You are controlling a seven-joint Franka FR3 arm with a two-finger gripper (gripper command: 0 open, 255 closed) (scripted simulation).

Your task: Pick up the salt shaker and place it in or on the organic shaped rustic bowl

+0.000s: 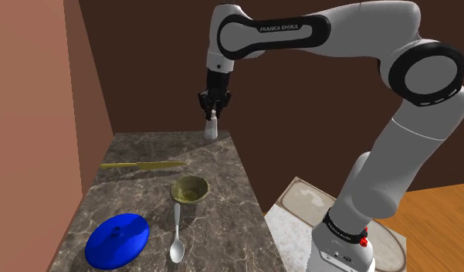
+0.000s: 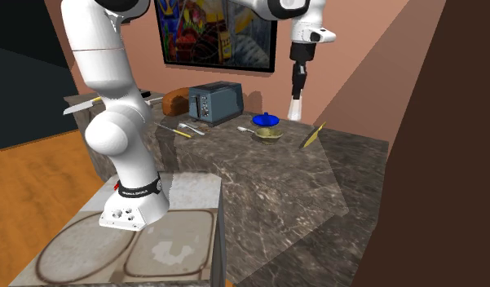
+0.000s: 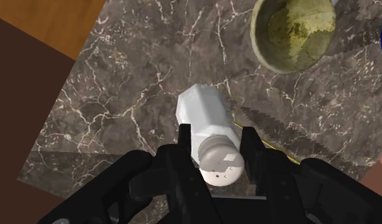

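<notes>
The white salt shaker (image 3: 205, 118) with a grey cap is clasped near its top between the two black fingers of my gripper (image 3: 221, 153), which is shut on it. In the shoulder view the gripper (image 1: 213, 108) holds the shaker (image 1: 211, 127) upright over the far end of the dark marble counter (image 1: 222, 178), well above the surface. The olive-green rustic bowl (image 1: 190, 189) stands mid-counter, nearer the camera than the shaker. In the second exterior view the shaker (image 2: 295, 110) hangs under the gripper (image 2: 297, 86), to the right of the bowl (image 2: 269, 133).
A yellow-handled knife (image 1: 143, 164) lies between shaker and bowl. A blue lid (image 1: 118, 239) and a spoon (image 1: 176, 239) lie on the counter's near part. A toaster (image 2: 216, 102) and bread (image 2: 176, 103) sit on the same counter. Brown walls border the counter's far end and side.
</notes>
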